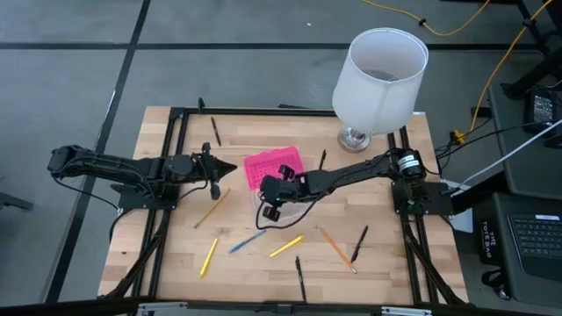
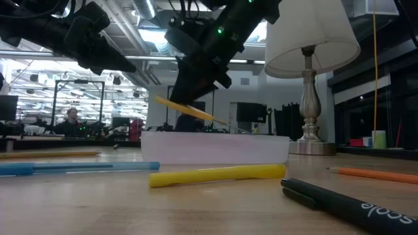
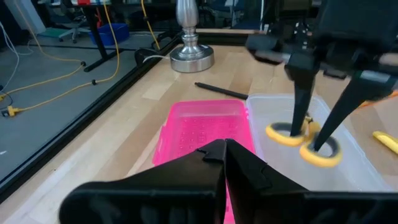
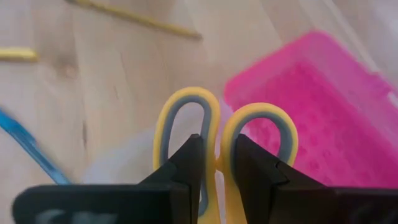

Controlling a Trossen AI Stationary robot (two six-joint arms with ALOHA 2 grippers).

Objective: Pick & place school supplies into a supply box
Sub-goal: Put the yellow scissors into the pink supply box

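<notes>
The yellow-handled scissors (image 4: 217, 118) are in my right gripper (image 4: 216, 149), above the supply box's clear base (image 3: 348, 162). The box's pink lid (image 1: 272, 164) lies open on the table beside the base. In the low view the scissors (image 2: 189, 108) hang tilted over the base (image 2: 215, 149). My left gripper (image 3: 224, 152) is shut and empty, hovering left of the pink lid (image 3: 202, 134). On the near part of the table lie yellow pens (image 1: 208, 256) (image 1: 285, 246), a blue pen (image 1: 248, 241), an orange pencil (image 1: 336, 248), a tan pencil (image 1: 212, 208) and black pens (image 1: 359, 243) (image 1: 300, 276). My right gripper holds the scissors by their handles, where the two yellow loops meet (image 4: 219, 134). One finger (image 3: 298, 106) reaches into each loop, and the inner sides of the loops are pinched between them. The fingers come from above, pointing down. The scissors are lifted clear, tilted, over the clear base.
A white-shaded lamp (image 1: 378, 79) stands on a metal foot (image 1: 356, 138) at the far right of the table. Black frame bars (image 1: 176, 158) run along the table's edges. One more black pen lies far left of the box (image 1: 321, 160), and another just right of the pink lid. Bare wood lies near the front edge between the pens.
</notes>
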